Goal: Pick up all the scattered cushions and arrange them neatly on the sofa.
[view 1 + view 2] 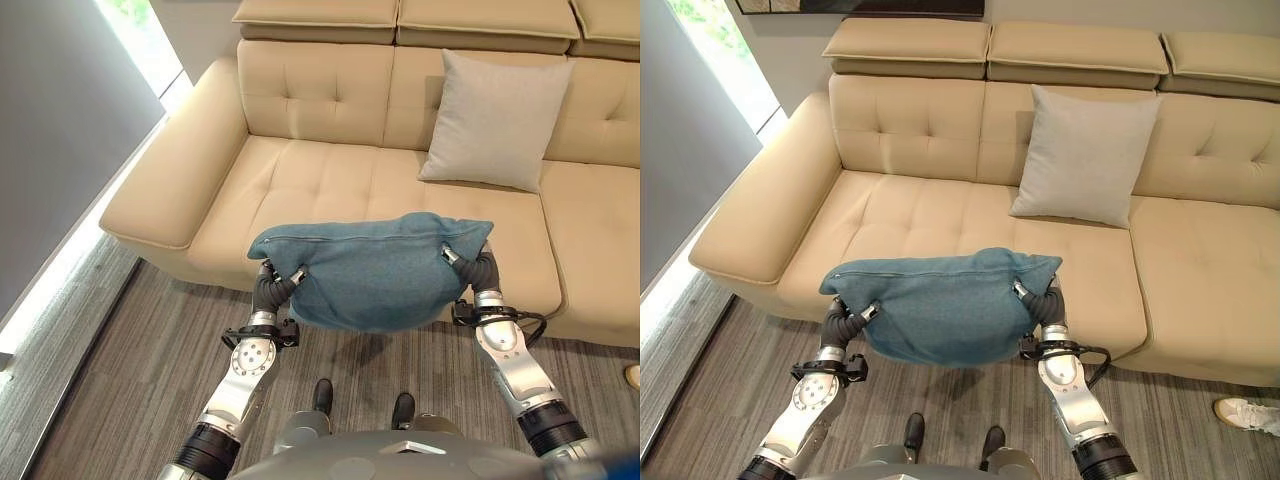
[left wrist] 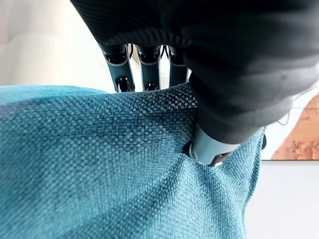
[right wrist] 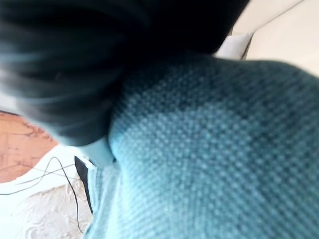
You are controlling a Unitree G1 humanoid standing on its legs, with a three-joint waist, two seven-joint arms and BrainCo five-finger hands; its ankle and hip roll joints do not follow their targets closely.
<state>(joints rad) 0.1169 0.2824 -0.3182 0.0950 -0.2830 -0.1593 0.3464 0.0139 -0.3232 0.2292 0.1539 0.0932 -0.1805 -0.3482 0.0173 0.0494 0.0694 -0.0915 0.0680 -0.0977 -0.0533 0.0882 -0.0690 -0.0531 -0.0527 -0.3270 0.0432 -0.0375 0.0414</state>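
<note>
Teal cushion (image 1: 375, 270): coarse weave, saggy, pinched by left hand (image 1: 285, 276) and right hand (image 1: 462, 255).
Grey cushion (image 1: 497, 120): square, smooth, upright.
Sofa (image 1: 320, 180): beige, tufted.

We are in a living room — a home or a staged one. A long beige tufted sofa (image 1: 400, 170) with headrests stands against the wall, a grey cushion (image 1: 497, 120) leaning on its back, on grey wood-look flooring (image 1: 130, 380) — a bright window (image 1: 140, 40) to the left.
</note>
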